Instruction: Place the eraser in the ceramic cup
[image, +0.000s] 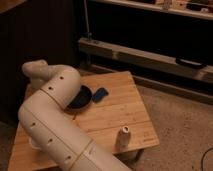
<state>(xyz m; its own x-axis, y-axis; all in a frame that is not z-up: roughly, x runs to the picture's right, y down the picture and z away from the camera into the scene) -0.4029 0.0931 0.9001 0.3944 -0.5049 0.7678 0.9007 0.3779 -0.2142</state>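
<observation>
White plastic arm (55, 125) fills our near view, its one gripper hidden behind the elbow at the table's far left, so we cannot tell its jaw state. On the one pale wooden table (115, 117) we count one slim pale can (124, 136), one dark round pan (82, 99), one flat blue piece (100, 94). Eraser and ceramic cup escape us.

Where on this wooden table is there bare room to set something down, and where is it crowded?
Bare board lies between the blue piece and the slim can, out to the table's far and right edges. The left side is crowded: the arm covers it, overlapping the dark pan. The claw is not in view, hidden behind the arm.
</observation>
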